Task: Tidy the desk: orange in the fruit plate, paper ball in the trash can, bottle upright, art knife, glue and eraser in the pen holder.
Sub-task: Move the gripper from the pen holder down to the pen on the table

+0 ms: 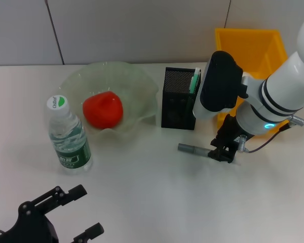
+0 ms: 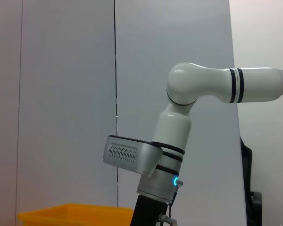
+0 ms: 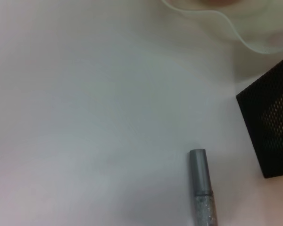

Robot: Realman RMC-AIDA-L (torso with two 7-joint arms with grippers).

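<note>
An orange [image 1: 102, 109] lies in the clear fruit plate [image 1: 142, 83]. A water bottle [image 1: 68, 134] stands upright left of the plate. The black mesh pen holder [image 1: 178, 98] holds a green-tipped item [image 1: 195, 81]. A grey pen-shaped stick [image 1: 191, 148] lies on the table in front of the holder; I cannot tell whether it is the art knife or the glue. It also shows in the right wrist view [image 3: 201, 188]. My right gripper [image 1: 221, 152] is down at the stick's right end. My left gripper [image 1: 81, 211] is open and empty at the near left. The paper ball and eraser are out of view.
A yellow trash can [image 1: 251, 48] stands at the back right behind my right arm; its rim also shows in the left wrist view [image 2: 75, 214]. The pen holder's corner [image 3: 273, 122] and the plate's edge [image 3: 236, 33] show in the right wrist view.
</note>
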